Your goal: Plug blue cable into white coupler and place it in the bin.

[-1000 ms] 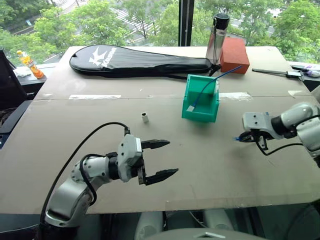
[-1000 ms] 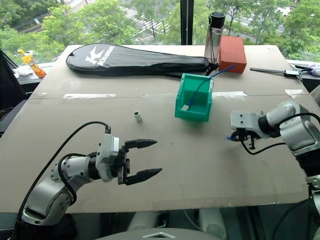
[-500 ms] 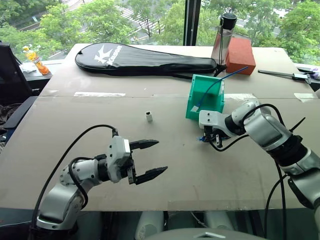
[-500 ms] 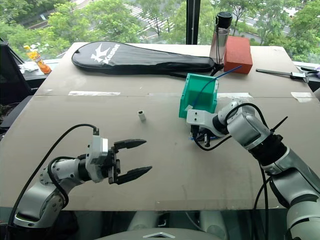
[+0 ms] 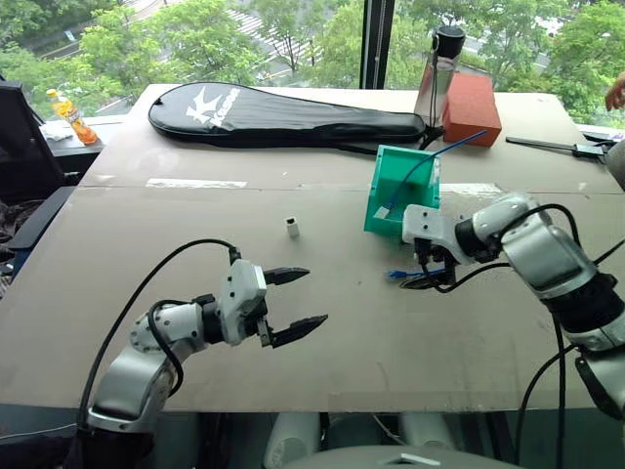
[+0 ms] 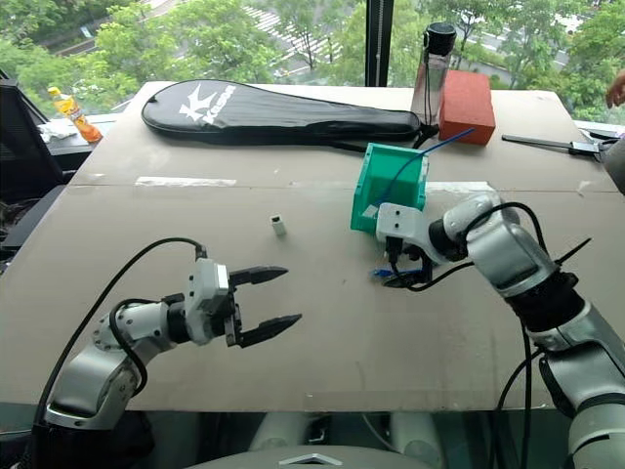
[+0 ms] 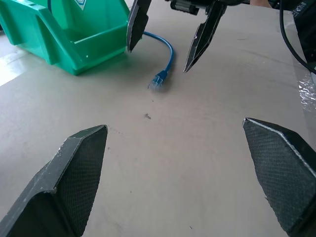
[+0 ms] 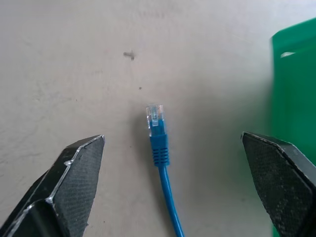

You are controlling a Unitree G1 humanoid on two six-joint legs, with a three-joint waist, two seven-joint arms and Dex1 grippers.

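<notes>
Both our fingers spread; cable (image 5: 398,275) lies center-right by the bin (image 5: 402,195). Next: grasp it, fetch coupler (image 5: 292,228).

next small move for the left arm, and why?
Probably reach the open left pincer toward the white coupler: it stands alone on the table, while the blue cable lies loose between the open fingers of the right pincer beside the bin.

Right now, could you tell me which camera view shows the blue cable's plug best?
The right wrist view: the blue cable lies on the table between the open right gripper fingers, clear plug facing the camera. The left wrist view shows it smaller beside the bin; the eye views show a small blue streak.
</notes>
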